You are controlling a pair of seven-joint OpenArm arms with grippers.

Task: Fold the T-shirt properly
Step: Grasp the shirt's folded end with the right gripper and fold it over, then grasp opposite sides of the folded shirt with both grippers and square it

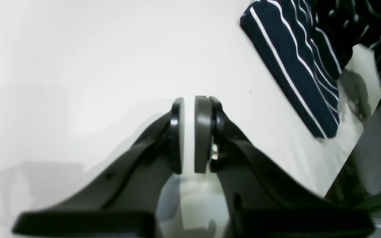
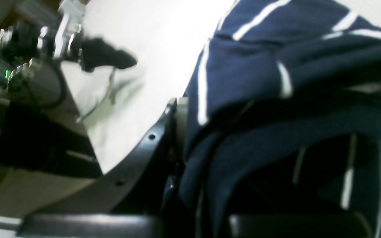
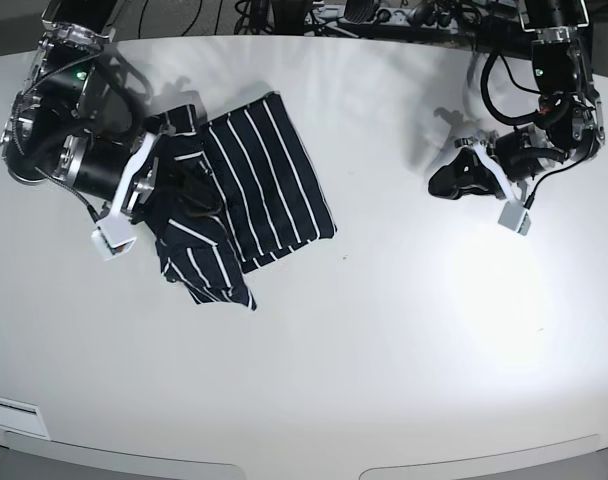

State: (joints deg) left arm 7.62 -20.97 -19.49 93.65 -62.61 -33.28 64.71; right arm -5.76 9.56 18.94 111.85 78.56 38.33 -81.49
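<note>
On the white tabletop [image 3: 384, 340], the right gripper [image 3: 180, 172] sits closed down on a bunch of the dark navy, white-striped soft fabric T-shirt [image 3: 269, 185] — in the right wrist view the cloth fills the space between the black fingers and drapes over one of them, hiding it. The left gripper [image 1: 189, 134] is well apart from the garment, over bare table, its two flat grey pads [image 1: 202, 132] nearly together with only a narrow slit between them and nothing in it. The T-shirt lies on the right arm's side of the table: one part spread flat as a rough rectangle with stripes running evenly, the other part crumpled and lifted around the right gripper, a loose flap trailing toward the table's near edge. In the left wrist view a flat striped edge [image 1: 293, 69] shows.
</note>
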